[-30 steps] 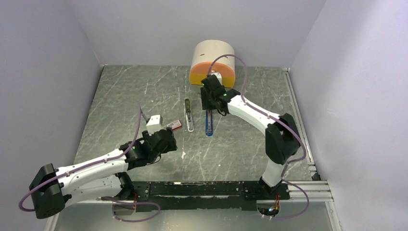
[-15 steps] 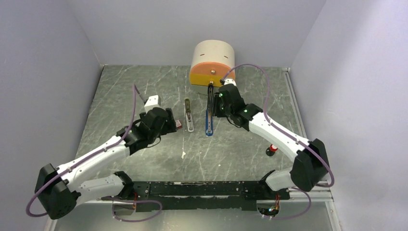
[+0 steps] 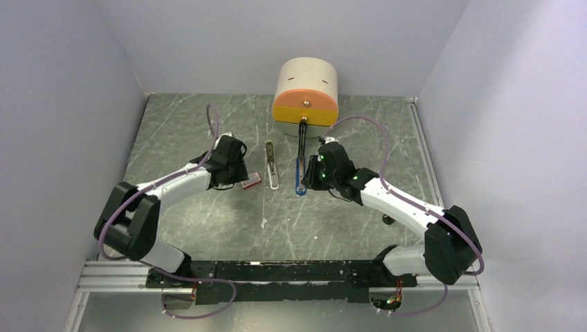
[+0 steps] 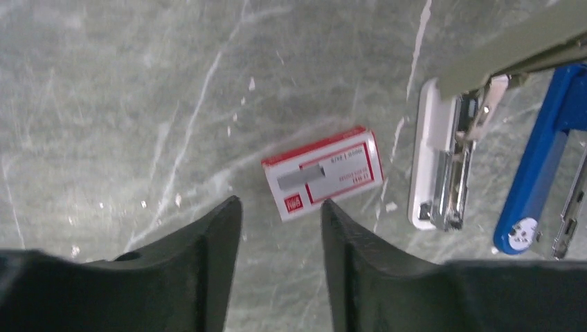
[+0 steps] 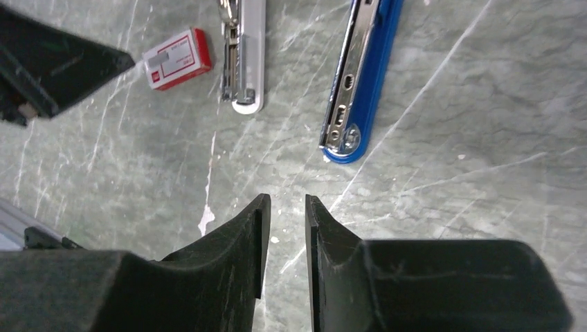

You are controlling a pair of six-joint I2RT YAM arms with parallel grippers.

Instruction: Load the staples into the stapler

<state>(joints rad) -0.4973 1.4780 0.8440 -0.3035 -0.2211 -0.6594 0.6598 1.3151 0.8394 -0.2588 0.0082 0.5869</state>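
The staples do not show as loose strips; only a small red-and-white staple box (image 3: 253, 180) lies flat on the table. An open white stapler (image 3: 273, 169) and an open blue stapler (image 3: 299, 176) lie side by side to its right. My left gripper (image 3: 239, 181) is open and empty, and the box (image 4: 322, 173) lies just beyond its tips (image 4: 280, 204). My right gripper (image 3: 311, 181) is narrowly open and empty. In the right wrist view it (image 5: 284, 200) hovers short of the blue stapler's near end (image 5: 342, 142).
An orange-and-cream cylinder (image 3: 305, 90) stands at the back, just beyond the blue stapler's raised arm. Grey walls enclose the table on three sides. In the right wrist view the box (image 5: 176, 59) and white stapler (image 5: 244, 62) lie far left of the blue one.
My left gripper has swung away from me and now points down at the staple box. My right gripper has pulled back from the cylinder to the blue stapler's near end.
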